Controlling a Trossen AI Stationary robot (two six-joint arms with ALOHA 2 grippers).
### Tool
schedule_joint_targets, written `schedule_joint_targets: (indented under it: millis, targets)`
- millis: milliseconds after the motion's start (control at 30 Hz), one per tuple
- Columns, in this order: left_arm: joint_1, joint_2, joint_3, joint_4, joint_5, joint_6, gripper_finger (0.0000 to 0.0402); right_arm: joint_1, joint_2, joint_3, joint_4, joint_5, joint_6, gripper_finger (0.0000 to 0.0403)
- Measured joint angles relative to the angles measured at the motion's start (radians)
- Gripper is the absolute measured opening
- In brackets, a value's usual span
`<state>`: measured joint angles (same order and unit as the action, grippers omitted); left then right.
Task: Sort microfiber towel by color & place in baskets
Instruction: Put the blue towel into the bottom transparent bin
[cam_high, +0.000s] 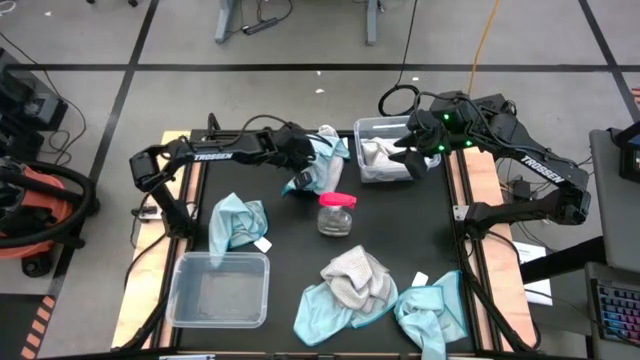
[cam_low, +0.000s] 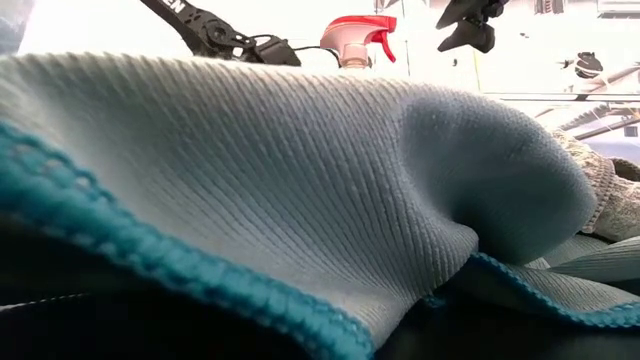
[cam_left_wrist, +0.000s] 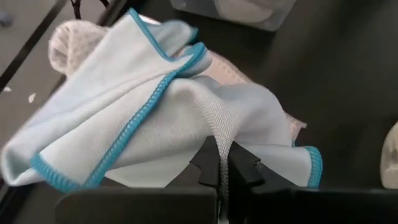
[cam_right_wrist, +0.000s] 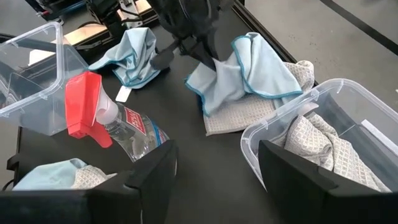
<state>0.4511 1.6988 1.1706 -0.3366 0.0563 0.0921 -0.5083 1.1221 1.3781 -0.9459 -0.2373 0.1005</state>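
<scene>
My left gripper (cam_high: 303, 170) is shut on a light blue towel with a teal hem (cam_high: 325, 160) at the table's far middle. That towel lies over a grey waffle towel (cam_right_wrist: 239, 118). My right gripper (cam_right_wrist: 214, 180) is open and empty above the far clear basket (cam_high: 372, 128), which holds a grey waffle towel (cam_high: 385, 158). A second clear basket (cam_high: 220, 290) stands at the near left. Another blue towel (cam_high: 235, 222) lies left of centre. A grey towel (cam_high: 360, 272) and two blue ones (cam_high: 325, 308) (cam_high: 435, 312) lie near the front edge. My left gripper pinches a thin bit of the blue towel (cam_left_wrist: 214, 134) between its two fingers. The fingers (cam_right_wrist: 189, 46) come from above, slanting down. The pinched part is raised; the rest of the towel (cam_right_wrist: 261, 68) drapes down onto the grey waffle towel and the table.
A clear spray bottle with a pink-red trigger top (cam_high: 337, 213) stands mid-table, between the two arms' work areas. A blue towel (cam_low: 300, 180) fills the low view close up. Wooden strips (cam_high: 470, 185) edge the black table top on both sides.
</scene>
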Motion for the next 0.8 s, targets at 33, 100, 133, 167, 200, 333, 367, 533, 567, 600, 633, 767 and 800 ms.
schedule_joint_targets:
  millis: [33, 100, 133, 167, 200, 333, 367, 533, 567, 600, 633, 767, 800]
  targets:
    - [0.0, -0.01, 0.0, -0.005, 0.0, 0.0, 0.0004, 0.0, 0.0, 0.0, -0.001, 0.0, 0.0, 0.0219]
    - [0.0, -0.026, 0.0, -0.013, -0.001, 0.0, 0.0004, 0.0, 0.0, 0.0, -0.006, 0.0, 0.0, 0.0219]
    - [0.0, -0.035, 0.0, -0.016, -0.001, 0.0, 0.0004, 0.0, 0.0, 0.0, -0.009, 0.0, -0.001, 0.0219]
    - [0.0, -0.044, 0.0, -0.023, -0.002, 0.0, 0.0003, 0.0, 0.0, 0.0, -0.011, 0.0, -0.001, 0.0219]
    - [0.0, -0.052, 0.0, -0.025, -0.002, 0.0, 0.0003, 0.0, 0.0, 0.0, -0.012, 0.0, -0.001, 0.0219]
    - [-0.002, -0.089, 0.0, -0.023, -0.005, -0.005, 0.0003, 0.0, 0.0, 0.0, -0.011, 0.0, -0.003, 0.0219]
    - [-0.002, -0.099, 0.0, -0.021, -0.005, -0.005, 0.0003, 0.0, 0.0, 0.0, -0.011, 0.0, -0.003, 0.0219]
    - [-0.002, -0.157, 0.0, -0.015, -0.009, -0.004, 0.0002, 0.0, 0.0, 0.0, -0.011, 0.0, -0.003, 0.0219]
    - [-0.002, -0.169, 0.0, -0.016, -0.01, -0.004, 0.0002, 0.0, 0.0, 0.0, -0.011, 0.0, -0.003, 0.0219]
    - [-0.002, -0.182, 0.0, -0.013, -0.01, -0.003, 0.0002, 0.0, 0.0, 0.0, -0.011, 0.0, -0.003, 0.0219]
    - [-0.002, -0.196, 0.0, -0.013, -0.01, -0.003, 0.0002, 0.0, 0.0, 0.0, -0.011, 0.0, -0.003, 0.0219]
    - [-0.002, -0.241, 0.0, -0.014, -0.029, 0.0, 0.0001, 0.0, 0.0, 0.0, -0.01, 0.0, -0.004, 0.0219]
    - [-0.002, -0.255, 0.0, -0.012, -0.031, 0.0, 0.0001, 0.0, 0.0, 0.0, -0.01, 0.0, -0.004, 0.0219]
